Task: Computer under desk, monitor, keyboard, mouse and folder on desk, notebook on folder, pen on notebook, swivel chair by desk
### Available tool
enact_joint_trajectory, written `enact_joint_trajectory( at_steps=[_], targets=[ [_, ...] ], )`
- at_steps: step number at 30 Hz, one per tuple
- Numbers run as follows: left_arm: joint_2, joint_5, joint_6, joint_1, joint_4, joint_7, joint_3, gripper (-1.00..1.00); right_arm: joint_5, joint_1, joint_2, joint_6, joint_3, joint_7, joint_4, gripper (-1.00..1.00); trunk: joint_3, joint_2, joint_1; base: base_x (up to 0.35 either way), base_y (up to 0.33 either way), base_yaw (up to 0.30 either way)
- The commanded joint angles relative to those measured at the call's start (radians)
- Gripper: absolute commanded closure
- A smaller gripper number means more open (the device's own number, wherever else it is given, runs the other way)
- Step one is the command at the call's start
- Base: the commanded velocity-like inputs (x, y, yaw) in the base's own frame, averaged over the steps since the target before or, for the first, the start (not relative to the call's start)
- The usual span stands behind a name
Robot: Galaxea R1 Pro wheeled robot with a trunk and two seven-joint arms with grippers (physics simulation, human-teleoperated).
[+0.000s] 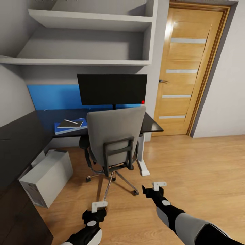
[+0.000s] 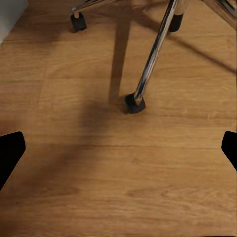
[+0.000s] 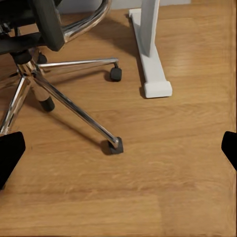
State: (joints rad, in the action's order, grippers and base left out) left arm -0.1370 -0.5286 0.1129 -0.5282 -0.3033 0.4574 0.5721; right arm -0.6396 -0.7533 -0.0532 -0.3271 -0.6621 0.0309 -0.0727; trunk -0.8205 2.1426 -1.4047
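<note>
Grippers, left (image 1: 99, 205) and right (image 1: 159, 185) (both spread wide, empty), hover behind the swivel chair (image 1: 114, 136).

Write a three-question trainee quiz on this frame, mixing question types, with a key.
1. True or false: the swivel chair stands pushed in at the desk, its back toward the camera.
2. What lies on the blue folder? A) notebook and pen B) mouse C) keyboard
3. Fill in: the computer stands on the ____.

Key: 1 true. 2 A: the notebook with the pen on it. 3 floor. Both the left gripper and right gripper are open and empty.
</note>
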Motion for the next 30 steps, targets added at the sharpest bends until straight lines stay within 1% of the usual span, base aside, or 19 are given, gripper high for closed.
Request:
enact_joint_trajectory(
  at_steps=[1,2,4,6,7,8,10,11,13,14,15,16,17,20,24,25,30],
  targets=[
    [-0.001,-0.010,0.018,-0.001,0.017,0.005,0.009,-1.00,-0.006,0.001,0.000,-0.012,-0.009,0.003,0.010,-1.00,0.002,-0.007,0.004,0.000,0.000,0.000],
    [-0.002,-0.010,0.041,-0.001,0.058,0.004,0.009,-1.00,-0.006,0.007,0.000,-0.045,-0.009,0.003,0.035,-1.00,0.005,-0.014,0.008,0.000,0.000,0.000],
    [-0.003,-0.011,0.050,-0.001,0.083,0.003,0.009,-1.00,-0.007,0.015,0.001,-0.072,-0.008,0.003,0.051,-1.00,0.012,-0.028,0.016,0.000,0.000,0.000],
    [-0.004,-0.011,0.061,-0.002,0.130,0.003,0.009,-1.00,-0.007,0.040,0.003,-0.132,-0.006,0.005,0.076,-1.00,0.018,-0.042,0.023,0.000,0.000,0.000],
    [-0.004,-0.010,0.063,-0.002,0.141,0.003,0.009,-1.00,-0.007,0.047,0.005,-0.147,-0.006,0.005,0.080,-1.00,0.021,-0.049,0.027,0.000,0.000,0.000],
    [-0.004,-0.011,0.084,-0.002,0.188,0.003,0.009,-1.00,-0.012,0.080,0.018,-0.200,-0.004,0.010,0.088,-1.00,0.024,-0.056,0.031,0.000,0.000,0.000],
    [-0.004,-0.011,0.107,-0.002,0.216,0.003,0.008,-1.00,-0.020,0.097,0.024,-0.219,-0.005,0.012,0.090,-1.00,0.031,-0.070,0.039,0.000,0.000,0.000],
    [-0.003,-0.012,0.133,-0.002,0.241,0.003,0.007,-1.00,-0.030,0.115,0.028,-0.232,-0.005,0.014,0.092,-1.00,0.034,-0.077,0.042,0.000,0.000,0.000],
    [-0.001,-0.013,0.156,0.000,0.257,0.003,0.005,-1.00,-0.039,0.132,0.031,-0.243,-0.005,0.016,0.093,-1.00,0.040,-0.091,0.050,0.000,0.000,0.000],
    [0.021,-0.013,0.205,0.081,0.280,0.003,0.000,-1.00,-0.052,0.192,0.035,-0.278,-0.005,0.018,0.094,-1.00,0.043,-0.098,0.054,0.000,0.000,0.000],
    [0.023,-0.013,0.213,0.086,0.281,0.003,0.000,-1.00,-0.053,0.197,0.035,-0.279,-0.005,0.018,0.094,-1.00,0.046,-0.105,0.058,0.000,0.000,0.000],
    [0.025,-0.013,0.236,0.097,0.282,0.003,0.001,-1.00,-0.054,0.207,0.037,-0.281,-0.005,0.018,0.095,-1.00,0.049,-0.112,0.062,0.000,0.000,0.000],
    [0.026,-0.012,0.307,0.124,0.283,0.004,0.002,-1.00,-0.055,0.243,0.042,-0.283,-0.004,0.018,0.095,-1.00,0.052,-0.119,0.065,0.000,0.000,0.000],
    [0.026,-0.013,0.326,0.133,0.283,0.004,0.002,-1.00,-0.055,0.263,0.045,-0.283,-0.004,0.018,0.095,-1.00,0.062,-0.140,0.077,0.000,0.000,0.000],
    [0.026,-0.012,0.334,0.148,0.283,0.003,0.003,-1.00,-0.056,0.276,0.046,-0.283,-0.004,0.018,0.095,-1.00,0.074,-0.168,0.092,0.000,0.000,0.000],
    [0.027,-0.012,0.340,0.169,0.283,0.003,0.003,-1.00,-0.058,0.283,0.045,-0.283,-0.005,0.018,0.096,-1.00,0.078,-0.175,0.096,0.000,0.000,0.000],
    [0.029,-0.013,0.342,0.180,0.283,0.003,0.000,-1.00,-0.059,0.285,0.040,-0.282,-0.006,0.018,0.096,-1.00,0.093,-0.210,0.115,0.000,0.000,0.000]
  ],
)
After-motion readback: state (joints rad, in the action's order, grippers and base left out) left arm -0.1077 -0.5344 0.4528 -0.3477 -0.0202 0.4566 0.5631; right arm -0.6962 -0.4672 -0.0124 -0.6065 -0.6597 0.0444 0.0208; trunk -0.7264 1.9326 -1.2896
